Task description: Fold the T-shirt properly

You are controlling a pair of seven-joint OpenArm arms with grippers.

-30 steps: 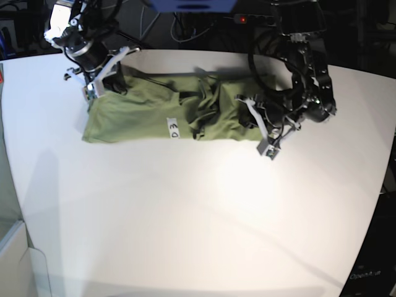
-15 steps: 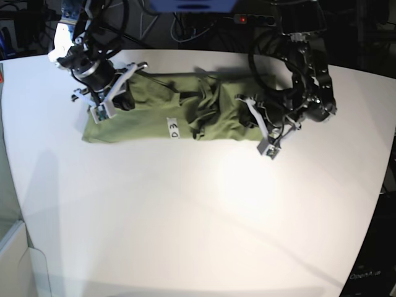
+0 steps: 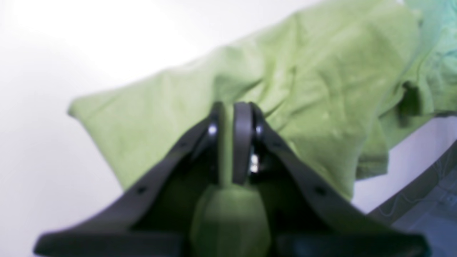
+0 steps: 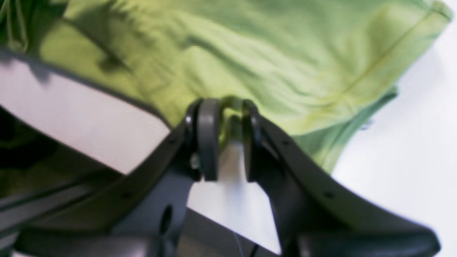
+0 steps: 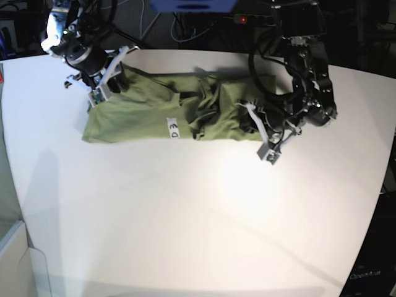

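The olive-green T-shirt [image 5: 148, 108] lies bunched in a long strip across the far half of the white table [image 5: 204, 210], its white label [image 5: 173, 128] facing up. In the base view my right gripper [image 5: 104, 83] is over the shirt's left end. The right wrist view shows its jaws [image 4: 228, 107] slightly apart, the shirt's edge [image 4: 321, 53] bunched at their tips and bare table showing through the gap. At the shirt's right end my left gripper [image 5: 250, 120] is shut above the green cloth [image 3: 321, 89], with nothing between its fingers [image 3: 242, 142].
Dark cables and equipment with a red light [image 5: 242, 18] stand behind the table's far edge. A pale bin [image 5: 15, 253] sits off the table's near left corner. The table's right edge [image 5: 387, 179] curves close to my left arm.
My right gripper dipped toward the shirt's left end, then pulled back up and away, and its jaws have parted. The left gripper stays shut and has barely moved.
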